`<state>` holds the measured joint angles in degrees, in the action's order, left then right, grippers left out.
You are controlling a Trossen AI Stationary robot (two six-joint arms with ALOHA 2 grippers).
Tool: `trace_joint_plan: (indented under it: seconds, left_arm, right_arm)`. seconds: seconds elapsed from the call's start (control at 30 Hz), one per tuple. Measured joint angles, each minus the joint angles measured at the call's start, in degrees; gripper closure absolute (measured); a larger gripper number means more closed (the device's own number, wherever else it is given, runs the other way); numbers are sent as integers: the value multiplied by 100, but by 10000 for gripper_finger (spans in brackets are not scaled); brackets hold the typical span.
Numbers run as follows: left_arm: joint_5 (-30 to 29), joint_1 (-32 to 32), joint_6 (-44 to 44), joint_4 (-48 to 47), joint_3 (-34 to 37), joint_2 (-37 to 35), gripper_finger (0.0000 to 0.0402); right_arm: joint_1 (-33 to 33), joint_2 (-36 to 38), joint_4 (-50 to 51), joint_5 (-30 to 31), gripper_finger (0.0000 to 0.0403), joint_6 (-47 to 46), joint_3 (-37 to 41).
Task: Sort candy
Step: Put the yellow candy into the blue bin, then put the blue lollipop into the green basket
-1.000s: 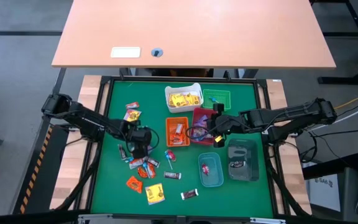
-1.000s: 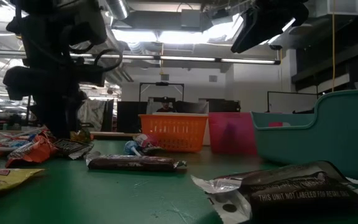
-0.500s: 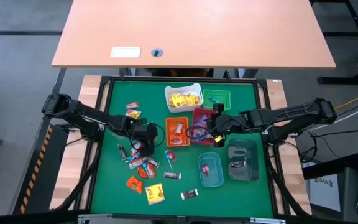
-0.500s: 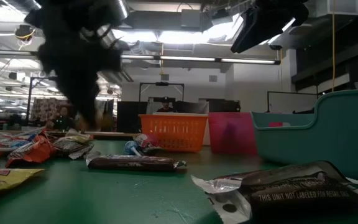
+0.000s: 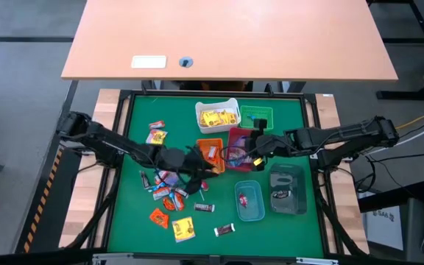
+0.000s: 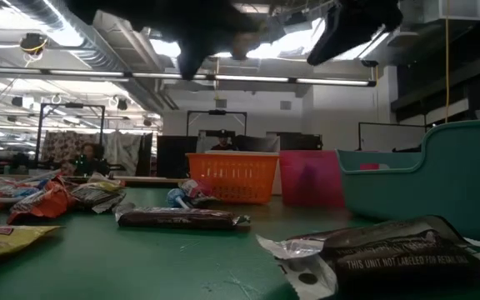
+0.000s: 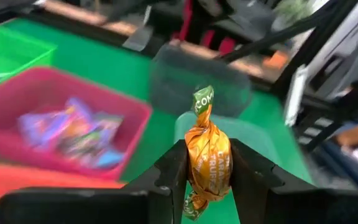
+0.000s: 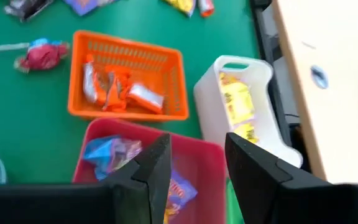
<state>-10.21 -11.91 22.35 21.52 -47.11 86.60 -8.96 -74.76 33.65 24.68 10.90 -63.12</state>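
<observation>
My left gripper (image 5: pixel 201 168) hangs above the mat beside the orange bin (image 5: pixel 210 155), shut on a gold-orange candy (image 7: pixel 208 165) with green twisted ends. More candy lies in a loose pile (image 5: pixel 169 193) on the green mat at the left. My right gripper (image 8: pixel 197 155) hovers open over the red bin (image 5: pixel 239 147), its fingers on nothing. In the low view both arms show only as dark shapes at the top (image 6: pixel 215 25). My left gripper pinches the candy's fat middle (image 7: pixel 209 168) between its two fingers. The fingers reach nearly level toward the table's right side. The candy stands upright in the hold, lifted clear of the mat, one green twisted end (image 7: pixel 202 99) sticking up above the fingers.
A white bin (image 5: pixel 217 115) with yellow candy and a green bin (image 5: pixel 257 116) stand at the far side. A clear teal bin (image 5: pixel 249 200) and a darker clear bin (image 5: pixel 286 189) stand at the near right. Single candies (image 5: pixel 224 230) lie on the near mat.
My left gripper has shut on the gold-orange candy at the pile and lifted it clear. It has risen, moved toward the table's right side to the orange bin, and tipped from pointing down to nearly level.
</observation>
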Motion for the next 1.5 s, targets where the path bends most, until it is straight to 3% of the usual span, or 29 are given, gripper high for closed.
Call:
trace_joint_plan:
  seconds: [0.2,0.5,0.7,0.9,1.27,1.5]
  left_arm:
    - [-238,-288,-89,1357,-435,1045,312]
    - [-46,-364,-965,1360,-2220,2713,312]
    - [23,-338,-1097,1299,-2693,3312,312]
    - [-223,-252,-1086,1224,-2719,3519,285]
    - [-449,-196,-1095,603,-2717,3433,181]
    - [-452,-187,-1187,-1133,-2715,2623,173]
  right_arm:
    - [-1,4,264,21,253,-3,-673]
    - [-1,9,305,20,253,-7,-1326]
    - [-1,9,346,19,253,-9,-1427]
    - [-1,4,353,19,253,-10,-1427]
    - [-1,4,432,19,253,-12,-1427]
    - [-1,2,601,-658,253,-16,-1427]
